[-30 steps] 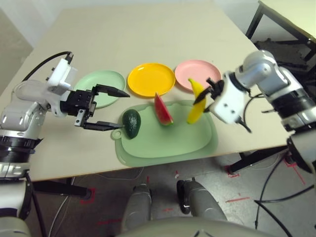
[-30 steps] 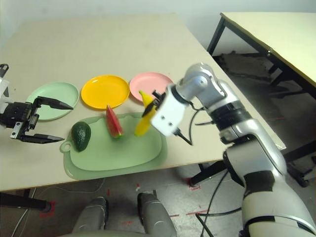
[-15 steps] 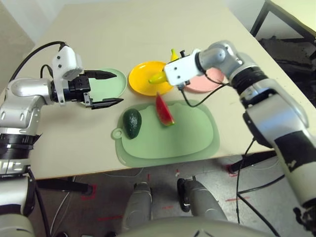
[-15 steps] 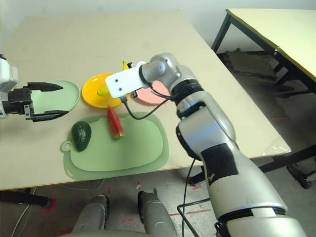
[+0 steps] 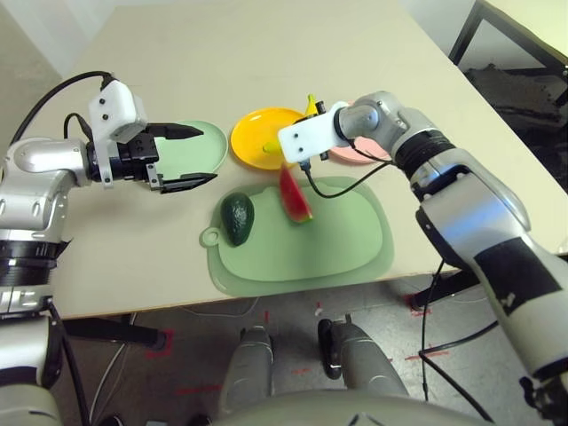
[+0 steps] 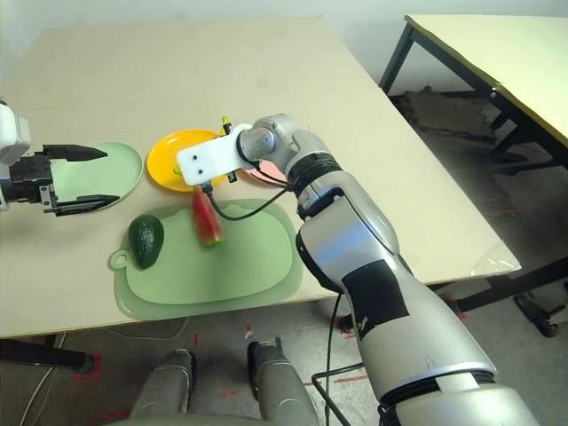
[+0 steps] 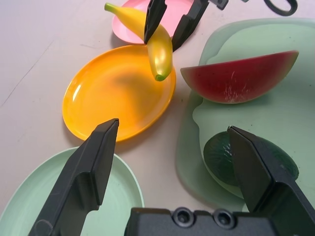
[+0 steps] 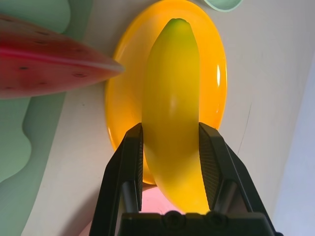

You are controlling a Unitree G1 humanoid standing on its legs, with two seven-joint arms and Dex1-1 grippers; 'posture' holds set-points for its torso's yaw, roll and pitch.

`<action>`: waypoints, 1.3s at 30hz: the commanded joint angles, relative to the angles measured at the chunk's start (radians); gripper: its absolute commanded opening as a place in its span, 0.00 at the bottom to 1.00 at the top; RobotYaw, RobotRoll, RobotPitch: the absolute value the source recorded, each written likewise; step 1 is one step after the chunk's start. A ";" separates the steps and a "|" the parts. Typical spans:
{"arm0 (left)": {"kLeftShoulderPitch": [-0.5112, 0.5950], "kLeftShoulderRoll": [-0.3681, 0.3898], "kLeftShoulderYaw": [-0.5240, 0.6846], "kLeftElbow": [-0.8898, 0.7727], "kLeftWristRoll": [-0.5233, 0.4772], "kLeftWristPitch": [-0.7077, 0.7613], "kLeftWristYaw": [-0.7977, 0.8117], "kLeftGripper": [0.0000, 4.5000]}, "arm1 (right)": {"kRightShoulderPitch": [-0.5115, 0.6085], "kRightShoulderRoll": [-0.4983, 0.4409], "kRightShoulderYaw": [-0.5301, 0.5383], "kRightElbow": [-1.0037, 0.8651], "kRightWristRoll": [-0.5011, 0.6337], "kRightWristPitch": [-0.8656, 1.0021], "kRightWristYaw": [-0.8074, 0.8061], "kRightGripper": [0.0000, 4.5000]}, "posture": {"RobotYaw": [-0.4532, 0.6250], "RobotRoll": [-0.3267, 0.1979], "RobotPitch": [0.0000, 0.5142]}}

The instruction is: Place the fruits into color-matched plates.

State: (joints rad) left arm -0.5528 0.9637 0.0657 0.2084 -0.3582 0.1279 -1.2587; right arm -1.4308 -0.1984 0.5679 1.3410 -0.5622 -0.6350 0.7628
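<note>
Banana (image 8: 173,105): hanging over the yellow plate (image 8: 216,73), its green tip pointing down at the dish – not visibly touching it
Right gripper (image 8: 170,147): clenching the banana between its two black fingers, reaching in above the plate's right side
Watermelon wedge (image 5: 295,193): standing on the pale green cutting mat (image 5: 337,244), just beside the yellow plate's near rim
Avocado (image 5: 237,218): lying on the mat near its loop tab
Mint green plate (image 5: 191,153): sitting beside the yellow one
Pink plate (image 7: 174,12): sitting to the right of the yellow plate, partly behind the right gripper
Left gripper (image 5: 191,157): hovering over the mint plate's near edge – fingers spread wide, grasping nothing
Tabletop (image 5: 266,62): carrying the plates and mat
</note>
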 commanded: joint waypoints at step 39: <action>0.005 0.008 0.023 0.028 -0.034 -0.046 -0.156 1.00 | -0.048 -0.164 -0.098 -0.111 0.137 -0.203 0.315 0.99 | 0.45 0.62 0.23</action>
State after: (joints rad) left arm -0.5546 0.9638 0.0818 0.2390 -0.3881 0.0887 -1.3964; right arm -1.4706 -0.3655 0.5209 1.2515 -0.4994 -0.9095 0.9999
